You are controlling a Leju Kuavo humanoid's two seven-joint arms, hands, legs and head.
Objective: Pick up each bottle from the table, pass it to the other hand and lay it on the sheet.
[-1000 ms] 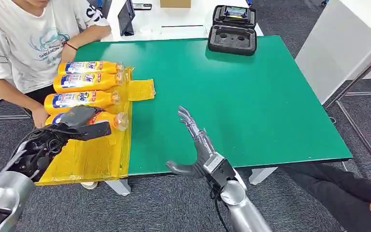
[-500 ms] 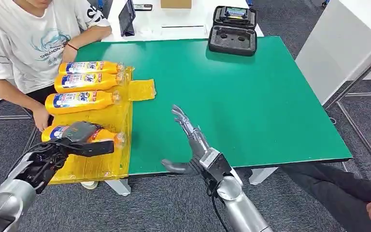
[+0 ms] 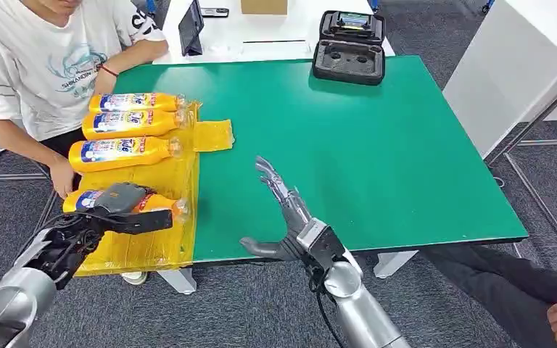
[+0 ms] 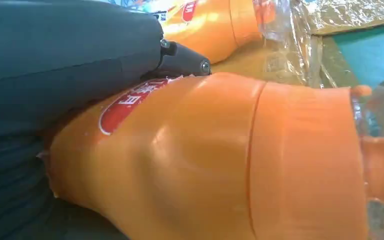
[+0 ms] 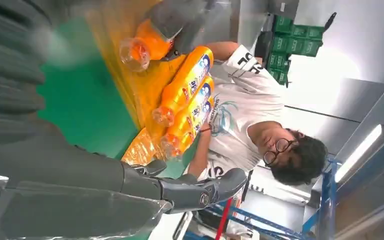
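Note:
My left hand (image 3: 120, 205) grips an orange bottle (image 3: 161, 204) lying on the yellow sheet (image 3: 152, 243) near the table's front left corner; up close the bottle (image 4: 220, 155) fills the left wrist view under my hand (image 4: 65, 55). Three more orange bottles (image 3: 120, 151) lie in a row further back on the sheet. My right hand (image 3: 284, 217) is open at the table's front edge, fingers spread, holding nothing. From the right wrist, the held bottle (image 5: 147, 45) and the row of bottles (image 5: 185, 85) are in sight past my right hand (image 5: 145, 185).
A person in a white shirt (image 3: 36, 65) sits at the table's left side, one hand (image 3: 62, 177) close to the sheet. A black case (image 3: 349, 47) stands at the far edge. The green tabletop (image 3: 377, 159) spreads to the right.
My left hand has brought the bottle down and toward the front of the sheet. My right hand has drifted slightly left and farther away, still open.

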